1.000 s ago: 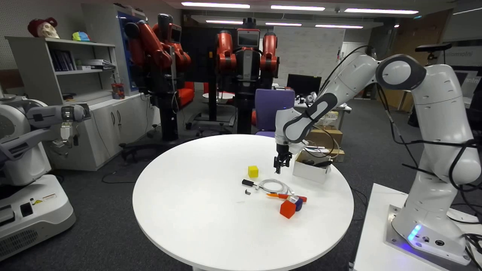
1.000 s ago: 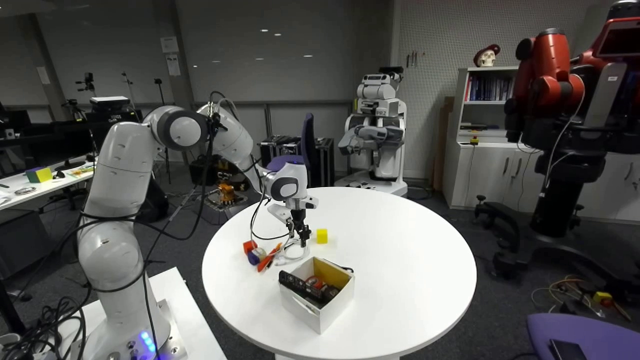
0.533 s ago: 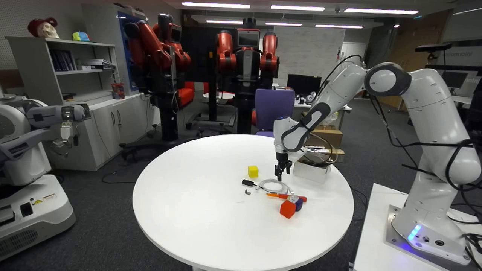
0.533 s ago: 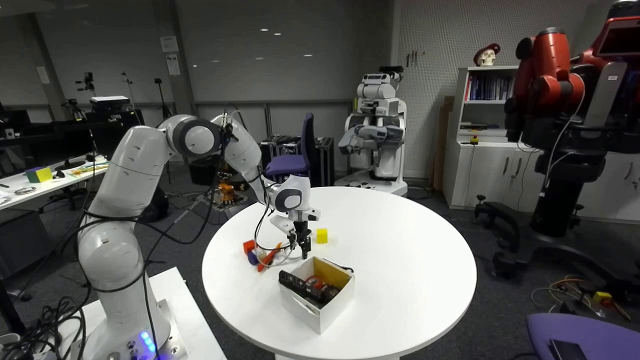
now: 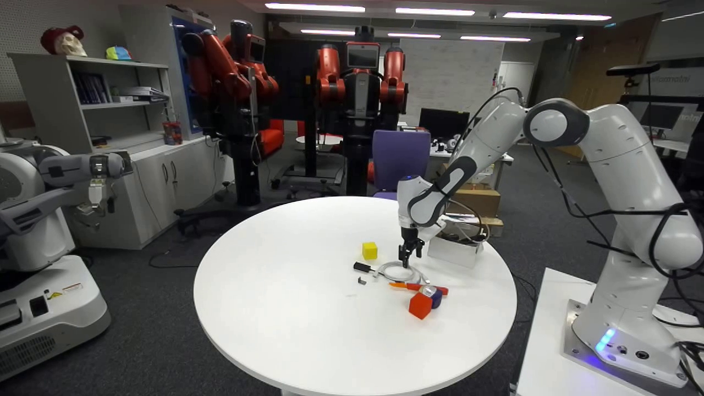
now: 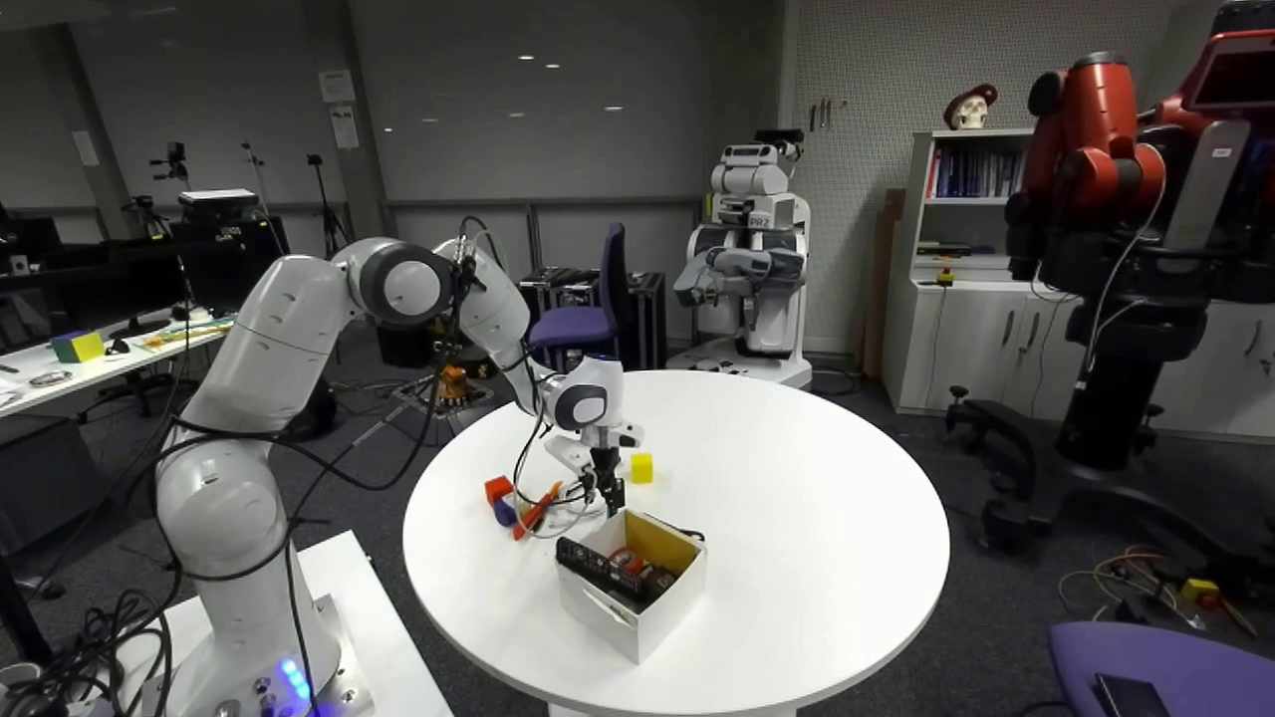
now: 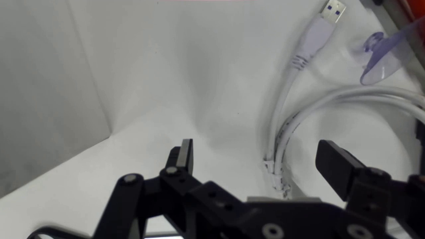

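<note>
Pincer (image 7: 255,151) spread wide, coiled white cable (image 7: 307,112) below, tied side under gap.

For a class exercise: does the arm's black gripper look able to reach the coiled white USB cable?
Likely yes: the black gripper stands open over the coiled white cable, nothing visible between them.

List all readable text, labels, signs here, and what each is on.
"PR2": on the white robot beyond the table.
Not legible, too small or blurred:
Paper notices on the pillar
Lettering on the black box
Lettering on the pale panel
Small label on the red robot
Yellow-marked label on a white base
Print on the white cable
</note>
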{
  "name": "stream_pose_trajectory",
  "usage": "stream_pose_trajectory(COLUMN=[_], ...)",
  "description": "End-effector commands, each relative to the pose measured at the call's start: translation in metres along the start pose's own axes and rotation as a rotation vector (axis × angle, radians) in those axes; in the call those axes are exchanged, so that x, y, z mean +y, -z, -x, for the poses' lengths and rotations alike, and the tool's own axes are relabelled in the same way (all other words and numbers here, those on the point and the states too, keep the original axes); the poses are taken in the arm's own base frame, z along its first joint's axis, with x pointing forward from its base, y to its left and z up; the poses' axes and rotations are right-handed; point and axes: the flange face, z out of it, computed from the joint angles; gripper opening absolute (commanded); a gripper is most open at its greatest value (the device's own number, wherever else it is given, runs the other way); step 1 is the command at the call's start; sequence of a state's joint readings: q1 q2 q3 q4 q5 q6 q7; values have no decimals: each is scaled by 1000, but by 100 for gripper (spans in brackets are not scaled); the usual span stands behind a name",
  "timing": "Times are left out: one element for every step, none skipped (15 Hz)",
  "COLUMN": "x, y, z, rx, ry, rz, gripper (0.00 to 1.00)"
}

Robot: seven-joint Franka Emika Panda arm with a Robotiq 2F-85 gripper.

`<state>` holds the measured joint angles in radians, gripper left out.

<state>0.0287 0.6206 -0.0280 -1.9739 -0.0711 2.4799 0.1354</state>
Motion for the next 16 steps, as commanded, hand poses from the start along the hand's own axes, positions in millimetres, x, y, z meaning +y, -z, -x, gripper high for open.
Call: stream_pose_trajectory(x=[0, -1, -1, -2, -3, -3, -4, -4, -5, -5, -5, -6, -6, -6, -6, -6], y=[-1, -1, -1, -2, -2, -2, -2, -1, -1, -1, -1, -1, -1, 0, 0, 1], z=[-9, -10, -10, -11, -12, -13, -13, -13, -13, -14, -14, -14, -14, -15, -15, -15], rx=[29, 31, 32, 33, 32, 31, 31, 31, 31, 30, 29, 29, 29, 31, 31, 31], ry=[-30, -34, -37, -40, -42, -42, -41, -40, -38, -37, -36, -35, -35, -35, -34, -34], rz=[1, 0, -1, -2, -2, -2, -2, -2, -1, -2, -2, -3, -2, -3, -3, -3], gripper=[100, 100, 100, 100, 99, 96, 91, 81, 70, 64, 58, 49, 42, 34, 25, 18])
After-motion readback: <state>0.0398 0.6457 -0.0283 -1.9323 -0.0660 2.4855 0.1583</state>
